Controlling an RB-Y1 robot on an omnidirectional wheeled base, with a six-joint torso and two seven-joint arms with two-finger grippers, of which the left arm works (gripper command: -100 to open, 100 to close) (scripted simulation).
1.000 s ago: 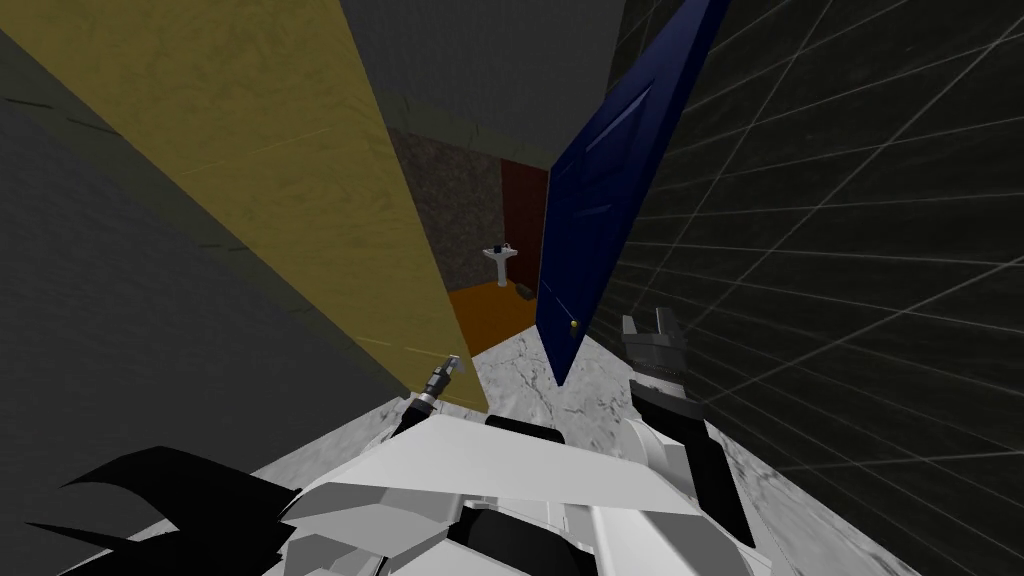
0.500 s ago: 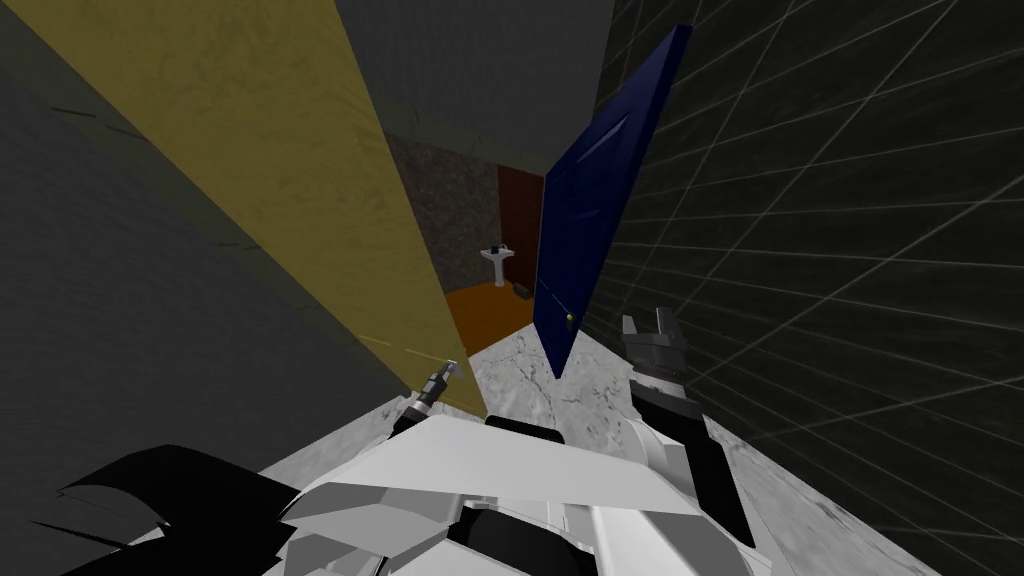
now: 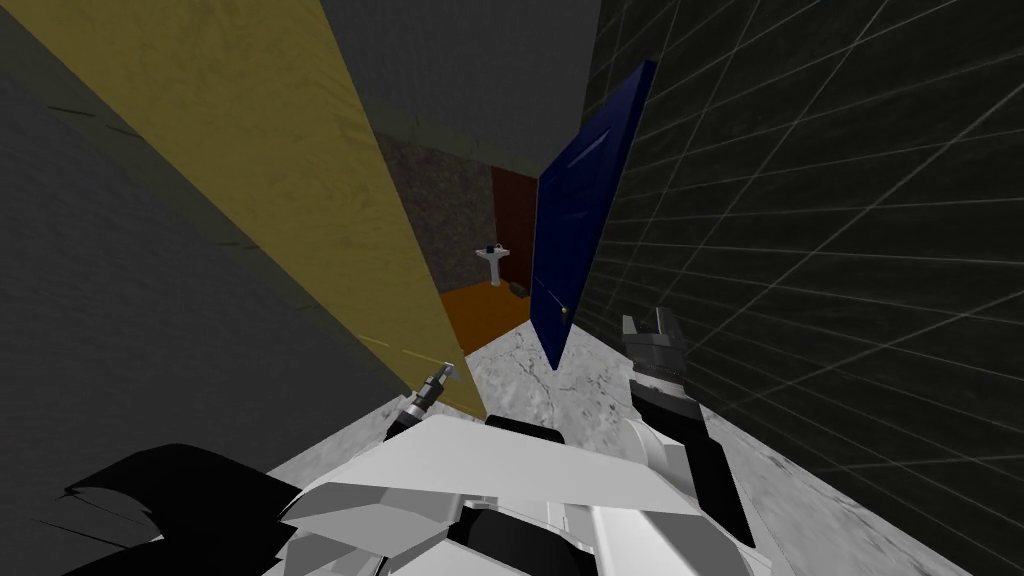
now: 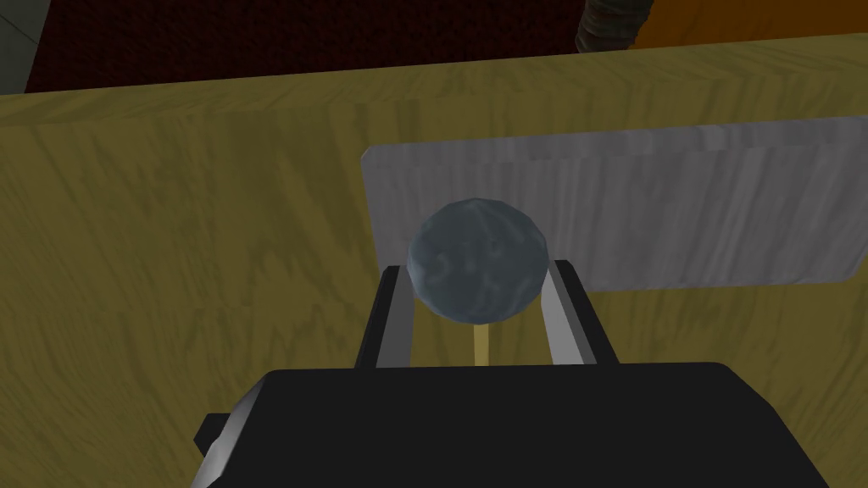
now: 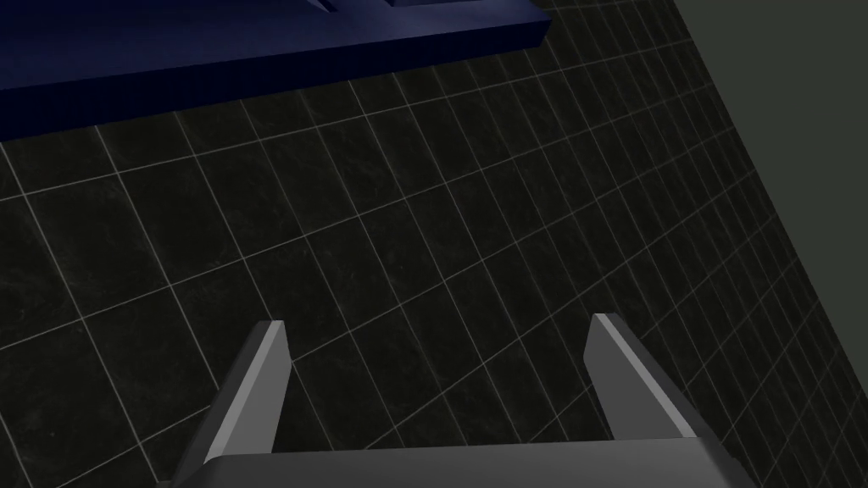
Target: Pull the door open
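A yellow wood-grain door (image 3: 300, 200) runs along my left, its free edge ending near my left gripper (image 3: 447, 372). In the left wrist view a round grey knob (image 4: 475, 261) stands off that door (image 4: 169, 254) in front of a pale grey plate (image 4: 678, 212). My left gripper (image 4: 479, 313) is shut on the knob, one finger at each side of it. My right gripper (image 3: 650, 325) hangs open and empty to the right. It faces a dark tiled wall (image 5: 424, 212).
A dark blue door (image 3: 580, 220) with a small brass knob (image 3: 565, 311) stands ajar ahead, close to the tiled wall (image 3: 820, 250). Between the two doors, grey marble floor (image 3: 540, 385) leads to an orange floor (image 3: 485, 310) with a white pedestal sink (image 3: 491, 260).
The blue door shows a narrower face and its top edge has shifted left, towards the gap. The yellow door's far edge has also slid slightly left. Both grippers stay about where they were.
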